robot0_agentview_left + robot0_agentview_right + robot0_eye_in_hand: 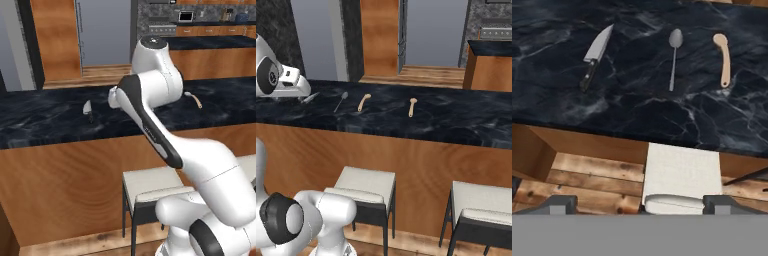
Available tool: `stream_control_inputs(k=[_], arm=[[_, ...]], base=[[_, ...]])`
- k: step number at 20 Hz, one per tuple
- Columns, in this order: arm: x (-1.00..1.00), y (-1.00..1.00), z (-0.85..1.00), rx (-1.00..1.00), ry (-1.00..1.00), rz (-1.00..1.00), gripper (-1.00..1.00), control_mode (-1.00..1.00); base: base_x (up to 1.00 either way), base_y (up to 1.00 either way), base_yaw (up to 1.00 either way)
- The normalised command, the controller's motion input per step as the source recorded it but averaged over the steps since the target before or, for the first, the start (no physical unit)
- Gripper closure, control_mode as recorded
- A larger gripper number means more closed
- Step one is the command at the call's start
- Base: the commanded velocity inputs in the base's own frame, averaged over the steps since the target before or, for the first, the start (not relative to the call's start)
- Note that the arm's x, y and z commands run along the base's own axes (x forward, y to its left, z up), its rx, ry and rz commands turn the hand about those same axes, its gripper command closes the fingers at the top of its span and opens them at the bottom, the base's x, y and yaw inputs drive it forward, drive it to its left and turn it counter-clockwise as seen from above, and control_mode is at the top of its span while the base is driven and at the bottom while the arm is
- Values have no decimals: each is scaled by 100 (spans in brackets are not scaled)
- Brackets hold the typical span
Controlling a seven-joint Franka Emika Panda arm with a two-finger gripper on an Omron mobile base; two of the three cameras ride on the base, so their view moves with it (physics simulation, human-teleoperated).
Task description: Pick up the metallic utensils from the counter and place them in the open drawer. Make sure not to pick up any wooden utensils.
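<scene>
- The counter (642,110), black marble with faint white veins on a wood-grain base, runs across all three views; a pale stool (682,172) stands below its edge.
- The gripper (639,204) hangs above the counter's near edge, looking down at it; we see its two fingertips set wide apart with nothing between them — open and empty.
- The knife (594,55), silver blade and dark handle, lies flat on the marble to the left in the hand view.
- The metal spoon (673,57), slim and grey, lies near the knife, bowl pointing away from the edge.
- The wooden utensil (724,57), pale tan, lies just beside the spoon; a second tan one (412,107) rests further along the counter.
- Step in hand, as we judge it: the approach, with both metallic utensils on the counter. The next move calls for a descent onto the knife or spoon — clear of the tan handle.
</scene>
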Motion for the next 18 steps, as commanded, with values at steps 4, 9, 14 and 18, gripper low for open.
stream_control_inputs(k=[4, 9, 14, 18], arm=[[3, 58, -34, 0, 5, 0, -100, -100], [33, 19, -23, 0, 10, 0, -100, -100], [47, 0, -13, 0, 15, 2, -100, -100], [68, 0, -3, 0, 17, 4, -100, -100]], base=[[0, 0, 0], [0, 0, 0], [0, 0, 0], [0, 0, 0]])
